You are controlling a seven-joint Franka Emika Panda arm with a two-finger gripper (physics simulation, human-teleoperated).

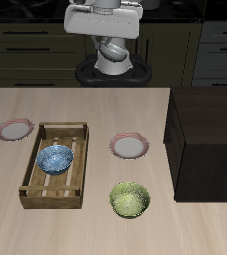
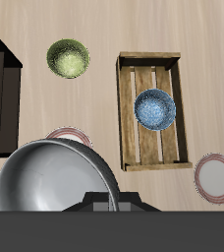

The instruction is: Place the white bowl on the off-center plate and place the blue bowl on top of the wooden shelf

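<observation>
White bowl (image 2: 55, 177): held at the gripper, raised above the table, fingers hidden, so the grasp cannot be judged. Blue bowl (image 1: 55, 159): inside slatted crate (image 1: 36, 187). Off-center plate (image 1: 16, 128): beside crate. Wooden shelf (image 1: 207, 139): top bare.

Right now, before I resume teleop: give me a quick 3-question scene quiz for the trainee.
1. True or false: the blue bowl lies inside the slatted crate.
2. How many pink-rimmed plates are on the table? A one, B two, C three.
3. Which bowl does the pincer hold, off the table?
Key: 1 true; 2 B; 3 the white bowl.
</observation>
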